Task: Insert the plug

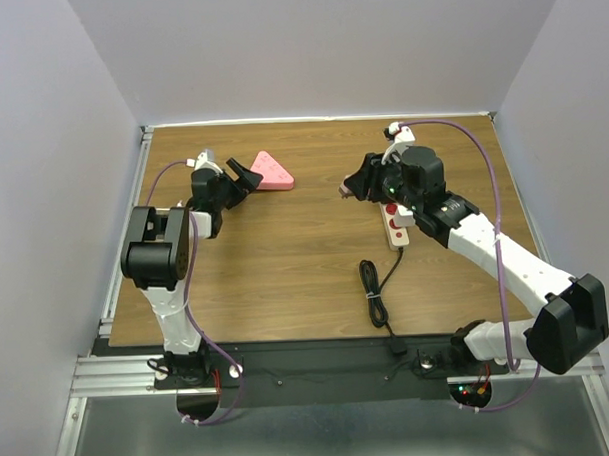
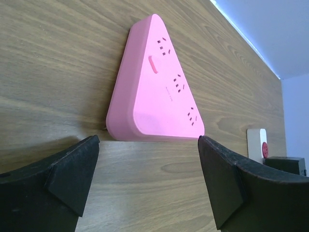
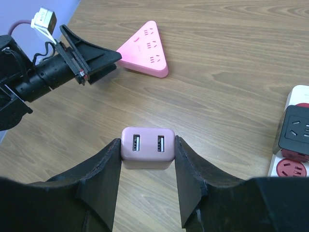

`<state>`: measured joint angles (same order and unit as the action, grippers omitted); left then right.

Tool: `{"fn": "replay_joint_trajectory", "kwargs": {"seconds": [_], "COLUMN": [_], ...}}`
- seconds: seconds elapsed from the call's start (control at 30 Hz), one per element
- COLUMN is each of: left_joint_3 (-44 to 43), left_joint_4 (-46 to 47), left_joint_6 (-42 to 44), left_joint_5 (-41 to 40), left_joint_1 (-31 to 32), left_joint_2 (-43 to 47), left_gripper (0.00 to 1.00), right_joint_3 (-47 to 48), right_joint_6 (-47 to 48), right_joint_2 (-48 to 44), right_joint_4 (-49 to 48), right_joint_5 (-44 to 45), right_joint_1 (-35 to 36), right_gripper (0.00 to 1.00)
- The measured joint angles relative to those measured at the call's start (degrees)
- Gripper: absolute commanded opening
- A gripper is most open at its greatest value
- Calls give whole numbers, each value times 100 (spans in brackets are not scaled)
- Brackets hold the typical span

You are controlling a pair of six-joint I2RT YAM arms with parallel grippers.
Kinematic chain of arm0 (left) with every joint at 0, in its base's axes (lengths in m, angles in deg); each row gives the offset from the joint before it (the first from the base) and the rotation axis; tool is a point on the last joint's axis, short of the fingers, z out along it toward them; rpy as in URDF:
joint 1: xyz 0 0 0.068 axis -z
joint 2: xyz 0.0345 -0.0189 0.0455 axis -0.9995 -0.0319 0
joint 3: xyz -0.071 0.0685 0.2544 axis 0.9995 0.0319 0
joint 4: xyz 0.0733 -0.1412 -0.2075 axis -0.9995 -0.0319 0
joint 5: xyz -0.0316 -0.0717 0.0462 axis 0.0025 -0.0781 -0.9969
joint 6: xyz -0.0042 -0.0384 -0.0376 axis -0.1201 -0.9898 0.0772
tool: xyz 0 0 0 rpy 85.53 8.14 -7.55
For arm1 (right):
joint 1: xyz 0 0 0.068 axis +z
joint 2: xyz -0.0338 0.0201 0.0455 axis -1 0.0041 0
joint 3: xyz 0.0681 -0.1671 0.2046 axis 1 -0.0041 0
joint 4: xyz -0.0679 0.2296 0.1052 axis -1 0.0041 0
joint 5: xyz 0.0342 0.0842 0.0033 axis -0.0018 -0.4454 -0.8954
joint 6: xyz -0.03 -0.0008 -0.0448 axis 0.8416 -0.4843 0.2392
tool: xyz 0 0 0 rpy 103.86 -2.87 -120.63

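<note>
Plug held, socket waiting.
The right gripper clamps the pink plug above mid-table; the left gripper, spread wide, sits just left of the pink triangular socket, far left, probably to steady it.

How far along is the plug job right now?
Done: the right claw is shut on the pink plug. In hand: the left claw sits open just short of the pink triangular socket block, not touching it. Left: carry the plug to a socket, line it up and push it in; it isn't in any socket yet.
</note>
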<state>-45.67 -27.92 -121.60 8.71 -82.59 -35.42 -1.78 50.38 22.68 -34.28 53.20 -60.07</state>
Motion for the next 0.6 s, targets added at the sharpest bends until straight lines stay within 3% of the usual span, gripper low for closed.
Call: {"fn": "replay_joint_trajectory", "kwargs": {"seconds": [0.4, 0.5, 0.6], "left_joint_3": [-376, -466, -516], "left_joint_4": [-15, -13, -17], "left_joint_6": [-35, -35, -46], "left_joint_5": [98, 111, 136], "left_joint_1": [-7, -7, -7], "left_joint_2": [-431, -503, -560], "left_gripper": [92, 86, 74], "right_joint_3": [-109, -142, -160], "right_joint_6": [15, 13, 13], "right_joint_2": [-48, -72, -92], "right_joint_4": [7, 2, 2], "right_joint_5": [-42, -42, -46], "right_joint_1": [0, 0, 0], "right_gripper": [1, 0, 0]}}
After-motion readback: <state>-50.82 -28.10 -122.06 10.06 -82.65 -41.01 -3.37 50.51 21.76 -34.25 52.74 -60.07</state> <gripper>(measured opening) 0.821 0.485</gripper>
